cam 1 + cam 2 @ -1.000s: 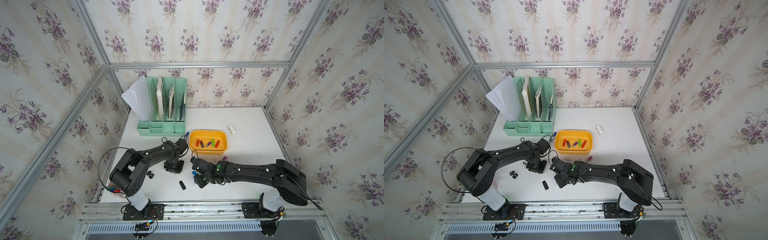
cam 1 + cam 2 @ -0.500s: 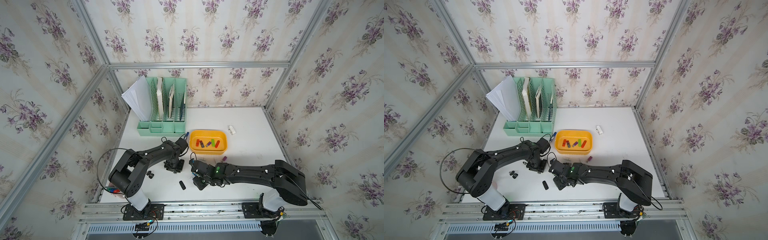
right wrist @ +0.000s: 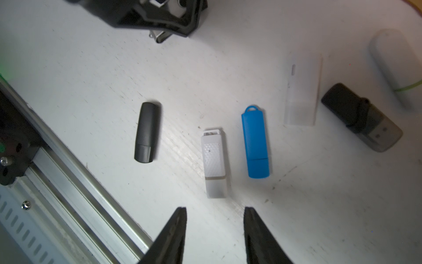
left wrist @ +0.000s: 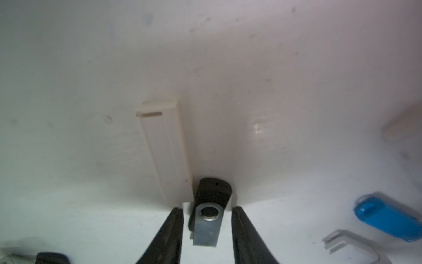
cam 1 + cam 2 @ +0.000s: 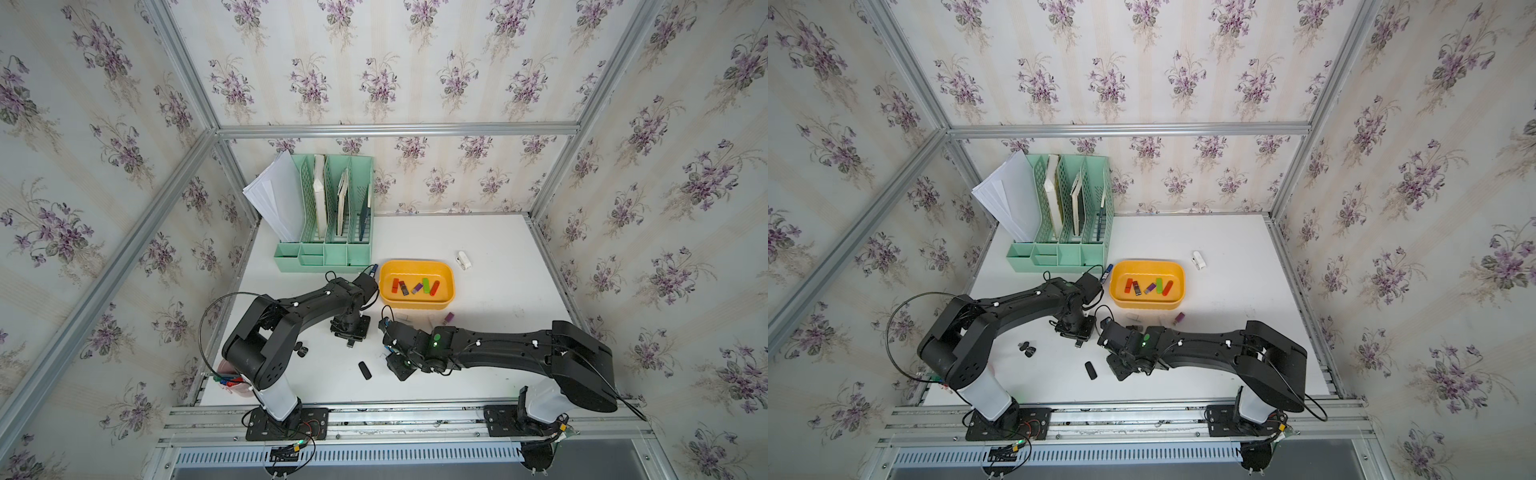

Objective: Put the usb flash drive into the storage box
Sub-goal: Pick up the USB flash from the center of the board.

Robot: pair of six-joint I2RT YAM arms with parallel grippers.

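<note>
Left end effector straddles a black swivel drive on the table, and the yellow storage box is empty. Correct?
Not empty: the storage box already holds several coloured drives, as both top views show. The left end effector does straddle the black swivel drive on the table.

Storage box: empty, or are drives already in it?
Not empty. In both top views the storage box holds five small coloured flash drives lying on its floor.
</note>
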